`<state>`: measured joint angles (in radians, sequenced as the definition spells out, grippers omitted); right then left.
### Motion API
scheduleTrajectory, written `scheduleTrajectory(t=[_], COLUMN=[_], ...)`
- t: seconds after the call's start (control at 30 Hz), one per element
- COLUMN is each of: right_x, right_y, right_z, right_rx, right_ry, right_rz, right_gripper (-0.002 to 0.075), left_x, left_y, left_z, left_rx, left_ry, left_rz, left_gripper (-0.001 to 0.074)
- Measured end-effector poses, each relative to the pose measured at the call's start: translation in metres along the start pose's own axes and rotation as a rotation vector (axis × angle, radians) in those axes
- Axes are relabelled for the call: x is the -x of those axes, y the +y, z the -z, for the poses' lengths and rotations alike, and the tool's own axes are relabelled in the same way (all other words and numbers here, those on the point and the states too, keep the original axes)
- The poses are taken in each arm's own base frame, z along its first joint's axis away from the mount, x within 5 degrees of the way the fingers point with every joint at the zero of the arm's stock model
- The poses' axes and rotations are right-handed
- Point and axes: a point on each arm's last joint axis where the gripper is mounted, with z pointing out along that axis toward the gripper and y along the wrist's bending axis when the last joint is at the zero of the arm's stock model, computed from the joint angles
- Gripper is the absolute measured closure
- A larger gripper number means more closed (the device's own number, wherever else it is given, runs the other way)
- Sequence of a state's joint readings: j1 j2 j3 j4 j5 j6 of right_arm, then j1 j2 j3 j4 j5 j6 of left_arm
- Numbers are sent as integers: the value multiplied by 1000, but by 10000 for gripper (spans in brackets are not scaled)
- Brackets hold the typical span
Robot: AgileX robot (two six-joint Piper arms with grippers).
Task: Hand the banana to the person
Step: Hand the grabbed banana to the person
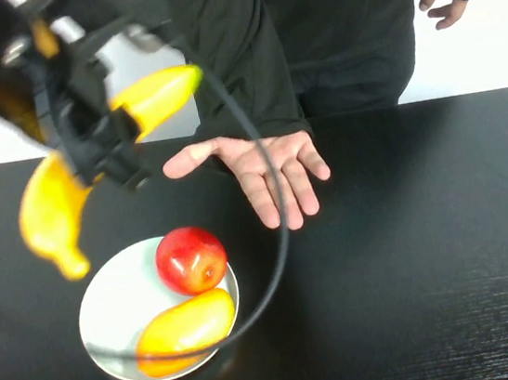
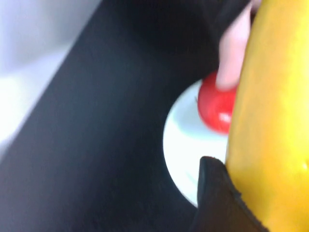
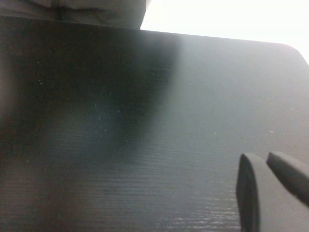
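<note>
My left gripper (image 1: 102,140) is shut on the banana (image 1: 51,217) and holds it high above the table's left side. One end of the fruit hangs low at the left and the greenish tip points toward the person (image 1: 325,21). The person's open palm (image 1: 260,166) is stretched out just right of the banana tip. In the left wrist view the banana (image 2: 275,121) fills the side next to a black finger (image 2: 217,203). My right gripper (image 3: 270,166) shows only in the right wrist view, fingers close together over bare table, holding nothing.
A white plate (image 1: 110,307) at the front left holds a red apple (image 1: 191,259) and a yellow-orange mango-like fruit (image 1: 186,328). A black cable (image 1: 269,197) loops from the left arm over the plate. The table (image 1: 433,269) is black.
</note>
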<state>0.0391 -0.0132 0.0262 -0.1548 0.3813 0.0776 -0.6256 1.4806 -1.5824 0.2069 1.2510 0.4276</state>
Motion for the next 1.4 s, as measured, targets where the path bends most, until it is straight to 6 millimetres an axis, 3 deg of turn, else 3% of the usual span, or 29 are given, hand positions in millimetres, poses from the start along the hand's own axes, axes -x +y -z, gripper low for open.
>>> scheduleTrajectory(t=[0.23, 0.43, 0.63, 0.97, 1.2, 1.4], right_x=[0, 0, 0, 0, 0, 0], right_y=[0, 0, 0, 0, 0, 0], right_z=[0, 0, 0, 0, 0, 0], right_rx=[0, 0, 0, 0, 0, 0], right_ry=[0, 0, 0, 0, 0, 0], right_rz=[0, 0, 0, 0, 0, 0], right_gripper=[736, 736, 736, 736, 736, 736], left_x=[65, 99, 103, 106, 107, 105], left_y=[-2, -15, -18, -23, -23, -19], left_z=[-39, -83, -109, -117, -117, -97], left_rx=[-29, -66, -74, -116, -116, -94], left_ry=[-35, -21, 23, 14, 10, -23], left_rz=[-189, -277, -309, -308, -307, -301], left_gripper=[431, 431, 431, 426, 223, 193])
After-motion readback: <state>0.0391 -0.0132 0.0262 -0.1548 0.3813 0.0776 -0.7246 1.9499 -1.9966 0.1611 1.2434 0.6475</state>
